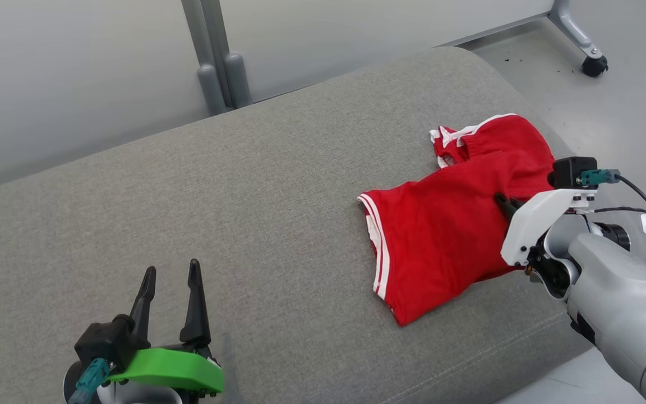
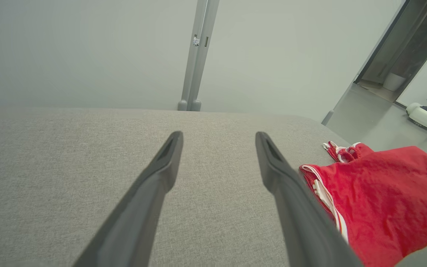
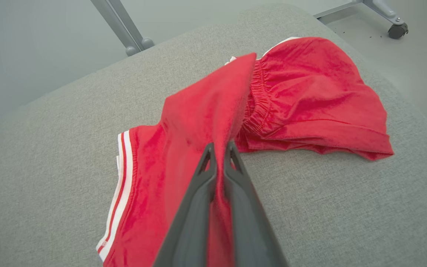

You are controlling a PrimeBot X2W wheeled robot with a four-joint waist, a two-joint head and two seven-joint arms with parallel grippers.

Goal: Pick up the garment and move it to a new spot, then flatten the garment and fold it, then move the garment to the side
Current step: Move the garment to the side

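Observation:
The garment is a pair of red shorts with white stripes at the hems, lying rumpled on the right part of a grey cushion. My right gripper is shut on a fold of the red cloth; in the right wrist view the garment rises in a ridge pinched between the two dark fingers of the gripper. My left gripper stands open at the lower left, nothing between its fingers. In the left wrist view the garment lies to the right of that open gripper.
The cushion's rounded right end drops to a pale floor. A grey metal post stands behind the cushion, and a castor wheel sits at the far right. Bare cushion stretches across the left and middle.

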